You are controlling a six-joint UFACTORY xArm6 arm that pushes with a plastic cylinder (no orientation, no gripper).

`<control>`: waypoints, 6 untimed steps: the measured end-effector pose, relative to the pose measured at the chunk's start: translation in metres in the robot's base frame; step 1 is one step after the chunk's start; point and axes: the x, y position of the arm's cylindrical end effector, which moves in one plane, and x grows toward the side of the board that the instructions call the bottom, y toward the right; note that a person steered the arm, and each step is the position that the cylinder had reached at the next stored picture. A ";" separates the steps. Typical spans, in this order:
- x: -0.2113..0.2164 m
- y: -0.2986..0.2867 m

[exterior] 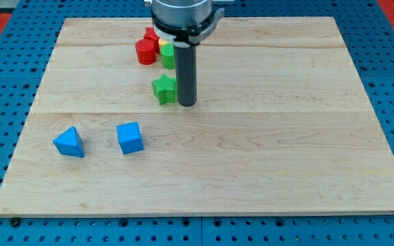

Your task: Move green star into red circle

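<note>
Green star (163, 89) sits on the wooden board (265, 157), a little above the middle and toward the view's left. My tip (187, 104) is right beside it, on the star's right side, and looks like it is touching the star. The tip is only a plain dark rod, so it cannot open or close, and it has hold of nothing.

Up toward the view's top there is a small bunch of blocks close together. The red circle (146, 52) is on the left of the bunch. A green block (167, 56) is just beside it on the right, partly hidden behind the rod. A bit of yellow block (163, 43) and another red block (150, 33) peek out behind them; I cannot tell their shapes.

The star is near the red circle but not touching it.

Down at the view's left are a blue triangle (69, 142) and a blue cube (129, 138), set a little apart.
</note>
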 end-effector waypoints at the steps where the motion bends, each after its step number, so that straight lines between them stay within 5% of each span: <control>1: -0.019 -0.014; 2: -0.077 -0.028; 4: -0.039 0.020; 6: -0.034 -0.052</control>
